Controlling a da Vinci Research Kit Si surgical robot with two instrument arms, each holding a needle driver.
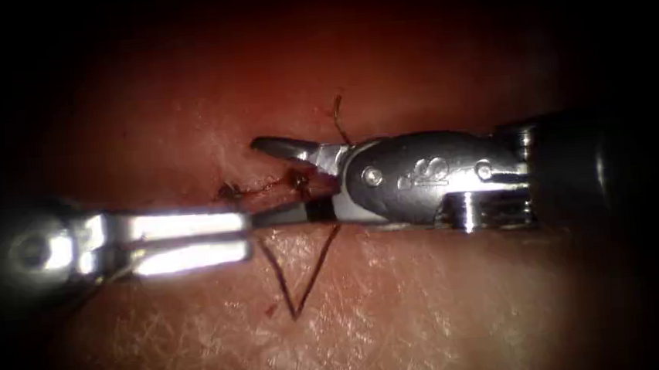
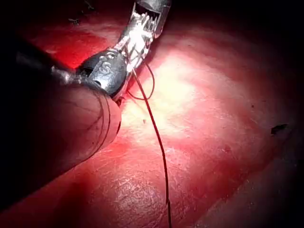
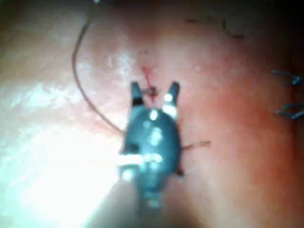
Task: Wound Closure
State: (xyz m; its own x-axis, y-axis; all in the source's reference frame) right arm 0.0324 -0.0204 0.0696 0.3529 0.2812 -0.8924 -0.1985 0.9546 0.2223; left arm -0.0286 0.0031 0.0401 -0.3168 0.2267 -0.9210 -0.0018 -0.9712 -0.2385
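Observation:
On the tissue (image 1: 431,302), my right tool (image 1: 263,182) comes in from the right with its jaws open, one above and one below a short reddish thread (image 1: 260,187) lying along the cut (image 1: 225,192). The right wrist view shows the same open jaws (image 3: 154,88) with the red thread (image 3: 151,90) between them, holding nothing. My left tool (image 1: 246,228) reaches in from the left, its jaws closed and touching the right tool's lower jaw. A dark thread (image 1: 296,311) hangs from there in a V toward me. It trails away from the left tool (image 2: 142,33) as a long thread (image 2: 159,142).
A short thread end (image 1: 338,115) sticks up behind the right tool. Bluish stitch ends (image 3: 287,111) lie on the tissue off to one side. Red fluid (image 2: 71,47) stains the tissue around the cut.

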